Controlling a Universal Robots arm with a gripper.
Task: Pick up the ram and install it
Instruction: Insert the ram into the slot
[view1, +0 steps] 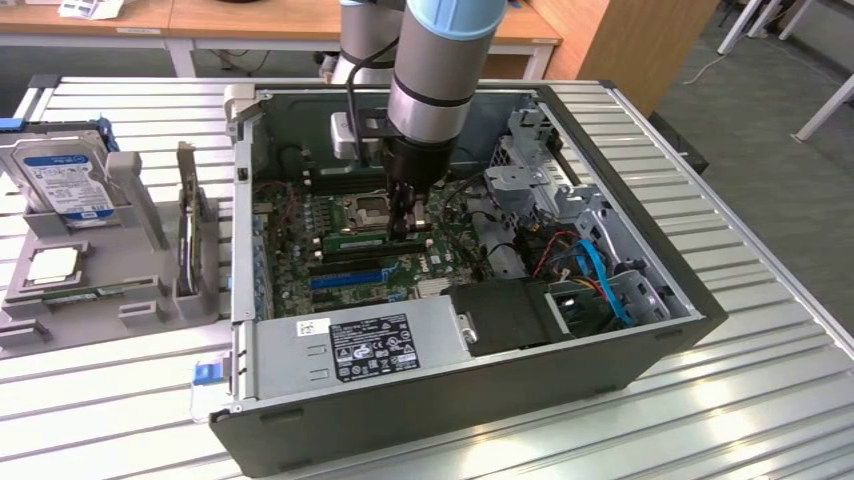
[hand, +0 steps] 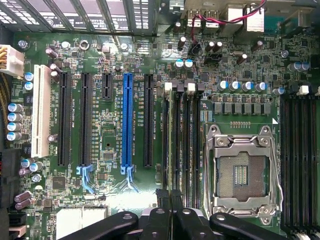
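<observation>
Wrist view, end effector (hand: 170, 200) pinching ram (hand: 176, 145) at its end, ram standing beside processor socket (hand: 242, 172)

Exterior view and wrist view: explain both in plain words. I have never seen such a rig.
The exterior view comes from a camera off the machine. The grey-and-blue tube is a robot arm; at its tip is its hand, two fingers closed together. It reaches into an open computer case lying on a slatted metal table. The wrist view comes from a camera on the arm, looking past the black fingers at the green motherboard. The hand is down at the ram, a thin green stick along the memory slots beside the empty processor socket; whether it grips the stick I cannot tell. On the exterior view's left, a grey tray holds a hard drive.
</observation>
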